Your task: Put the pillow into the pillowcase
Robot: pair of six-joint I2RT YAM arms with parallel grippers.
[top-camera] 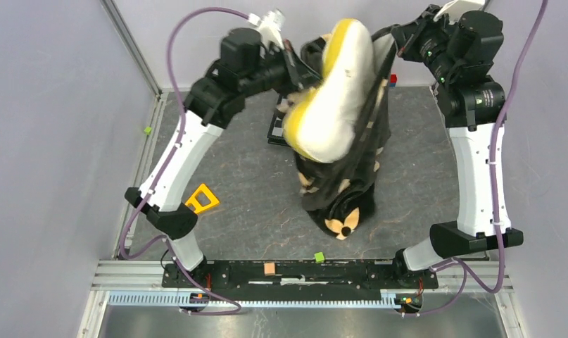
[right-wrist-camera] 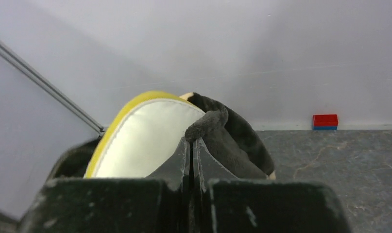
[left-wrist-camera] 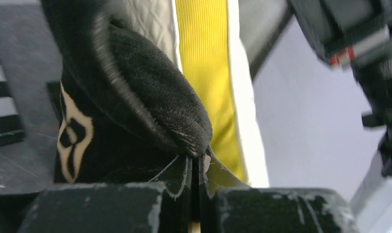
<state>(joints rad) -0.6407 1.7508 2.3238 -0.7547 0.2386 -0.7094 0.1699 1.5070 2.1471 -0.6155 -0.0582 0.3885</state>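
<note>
The cream pillow [top-camera: 333, 98] with its yellow band is held high over the back of the table, its lower end inside the black flower-print pillowcase [top-camera: 344, 190], which hangs down to the mat. My left gripper [top-camera: 295, 67] is shut on the case's rim at the left. My right gripper [top-camera: 392, 44] is shut on the rim at the right. In the left wrist view my gripper [left-wrist-camera: 198, 158] pinches the black rim [left-wrist-camera: 160, 97], beside the pillow's yellow band [left-wrist-camera: 203, 63]. In the right wrist view my gripper [right-wrist-camera: 191, 141] pinches the rim [right-wrist-camera: 208, 124] next to the pillow [right-wrist-camera: 145, 141].
A black-and-white checkered board [top-camera: 277, 127] lies under the hanging case. A yellow triangle piece [top-camera: 202, 199] lies at the left. Small green [top-camera: 319, 257] and orange [top-camera: 269, 268] blocks sit near the front rail. A red and blue block [right-wrist-camera: 325, 121] rests by the back wall.
</note>
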